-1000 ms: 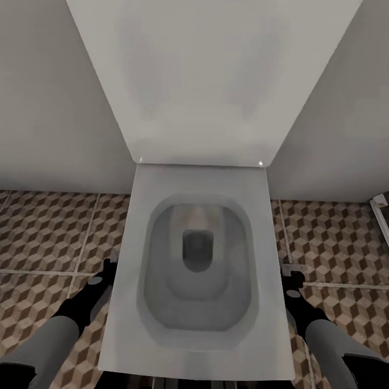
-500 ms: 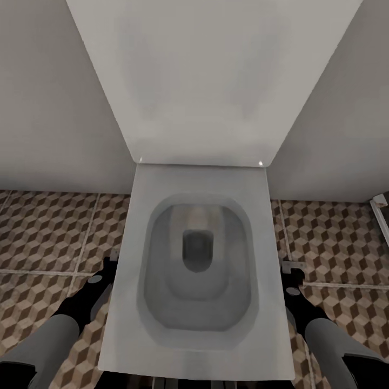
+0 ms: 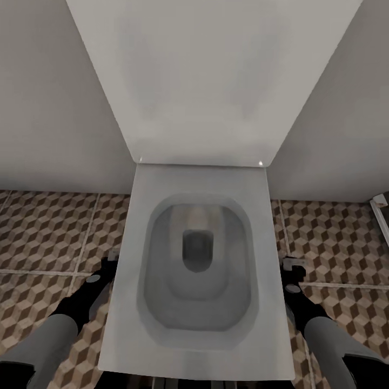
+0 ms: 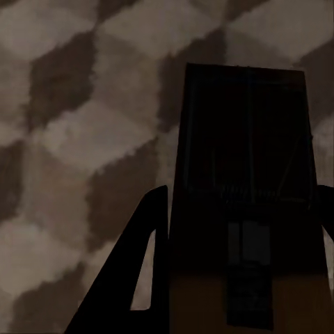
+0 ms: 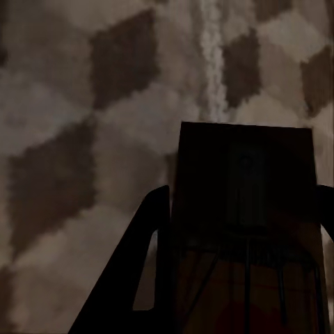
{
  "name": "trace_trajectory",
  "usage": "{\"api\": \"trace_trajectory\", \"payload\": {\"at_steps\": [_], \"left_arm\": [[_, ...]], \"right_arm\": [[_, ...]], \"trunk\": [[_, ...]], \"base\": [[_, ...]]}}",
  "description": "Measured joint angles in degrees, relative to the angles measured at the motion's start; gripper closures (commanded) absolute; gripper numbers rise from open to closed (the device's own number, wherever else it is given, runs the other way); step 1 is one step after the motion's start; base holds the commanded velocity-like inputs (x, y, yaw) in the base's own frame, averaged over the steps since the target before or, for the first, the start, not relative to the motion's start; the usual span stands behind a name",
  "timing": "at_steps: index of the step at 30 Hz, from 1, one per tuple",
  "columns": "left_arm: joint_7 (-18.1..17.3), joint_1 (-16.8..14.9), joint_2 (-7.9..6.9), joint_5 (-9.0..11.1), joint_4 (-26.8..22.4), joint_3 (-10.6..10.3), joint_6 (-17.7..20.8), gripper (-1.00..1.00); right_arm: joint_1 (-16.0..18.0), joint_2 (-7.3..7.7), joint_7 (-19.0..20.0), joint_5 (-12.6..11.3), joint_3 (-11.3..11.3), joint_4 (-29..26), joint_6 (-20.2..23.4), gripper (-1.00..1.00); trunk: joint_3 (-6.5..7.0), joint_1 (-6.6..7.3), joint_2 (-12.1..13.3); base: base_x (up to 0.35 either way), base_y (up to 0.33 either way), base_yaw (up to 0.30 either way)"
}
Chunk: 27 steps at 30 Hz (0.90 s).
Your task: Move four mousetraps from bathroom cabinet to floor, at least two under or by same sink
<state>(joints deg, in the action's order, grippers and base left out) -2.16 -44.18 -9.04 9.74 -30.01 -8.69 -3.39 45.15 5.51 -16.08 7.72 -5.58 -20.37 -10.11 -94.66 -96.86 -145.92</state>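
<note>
My left gripper (image 3: 111,260) hangs low beside the toilet's left flank, over the bathroom floor (image 3: 48,232) with its cube-pattern tiles. In the left wrist view it (image 4: 242,193) is shut on a mousetrap (image 4: 243,139), a dark flat board standing out between the fingers (image 4: 142,271) above the tiles. My right gripper (image 3: 292,266) hangs by the toilet's right flank. In the right wrist view it (image 5: 243,191) is shut on another mousetrap (image 5: 243,174), just above a pale grout line. The cabinet and the sink are out of view.
A white toilet (image 3: 200,178) with its lid raised stands straight ahead between my arms, against grey walls. Tiled floor (image 3: 335,237) lies open on both sides of it. A pale frame edge (image 3: 381,208) shows at the far right.
Both grippers have crept slightly forward along the toilet's sides, each still shut on its mousetrap. The camera has not moved.
</note>
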Motion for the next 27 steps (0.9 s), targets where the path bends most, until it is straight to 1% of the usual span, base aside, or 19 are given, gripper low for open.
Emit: {"api": "trace_trajectory", "payload": {"at_steps": [2,8,14,23,27], "left_arm": [[0.0,0.0,-0.26,0.0,0.0,0.4,-0.1,1.0],[0.0,0.0,-0.46,0.0,0.1,0.4,0.0,1.0],[0.0,0.0,-0.9,0.0,0.2,0.5,0.2,1.0],[0.0,0.0,-1.1,0.0,0.1,0.5,0.3,1.0],[0.0,0.0,-1.21,0.0,-0.5,0.6,0.3,1.0]], "right_arm": [[0.0,-0.04,-0.7,0.0,-0.5,-0.6,-0.3,1.0],[0.0,-0.07,-1.4,0.0,-0.5,-1.3,-0.3,1.0],[0.0,0.88,-3.0,0.2,-0.6,-3.2,-0.2,1.0],[0.0,1.15,-3.2,0.3,-0.7,-6.2,-0.2,1.0],[0.0,1.2,-3.2,0.3,-0.7,-6.3,-0.2,1.0]], "trunk": [[0.0,0.0,0.0],[0.0,0.0,0.0],[0.0,0.0,0.0],[0.0,0.0,0.0],[0.0,0.0,0.0]], "base": [[0.0,0.0,0.0],[0.0,0.0,0.0],[0.0,0.0,0.0],[0.0,0.0,0.0],[0.0,0.0,0.0]]}}
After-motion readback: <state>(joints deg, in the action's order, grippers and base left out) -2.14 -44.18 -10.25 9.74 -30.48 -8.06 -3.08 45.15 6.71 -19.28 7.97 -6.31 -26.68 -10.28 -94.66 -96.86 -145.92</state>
